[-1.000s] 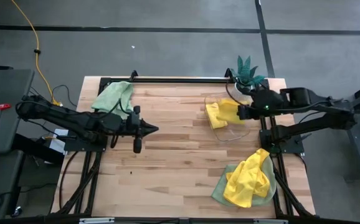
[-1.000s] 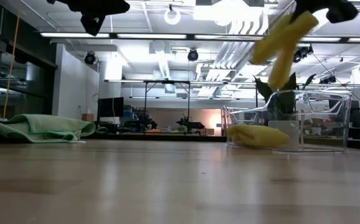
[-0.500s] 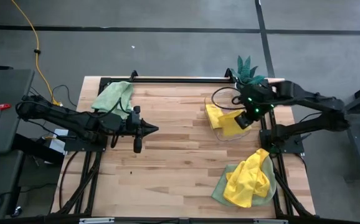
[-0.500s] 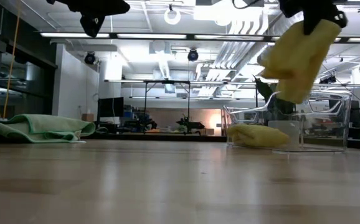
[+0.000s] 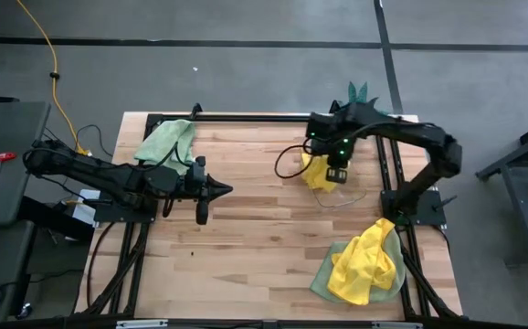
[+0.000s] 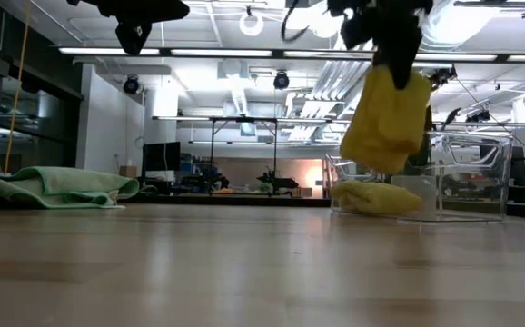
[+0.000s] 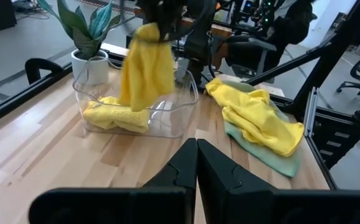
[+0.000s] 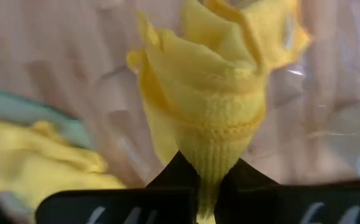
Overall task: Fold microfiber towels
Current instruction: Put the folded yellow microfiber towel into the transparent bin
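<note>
writing: nothing readable anywhere | right gripper (image 5: 335,174) pinched tight on a yellow towel (image 6: 386,118), dangling over the clear bin (image 6: 467,177) by the table's far right edge | left gripper (image 5: 226,190) closed, empty, mid-table | open wood between.

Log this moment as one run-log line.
right gripper: shut on yellow towel, lifted above clear bin | left gripper: shut, empty, waiting mid-table

A nubby, matt yellow microfiber towel (image 8: 214,99) is hanging above a clear glossy plastic bin (image 7: 174,115), while the smooth butcher-block wooden table (image 5: 246,228) is showing a faint sheen.
</note>
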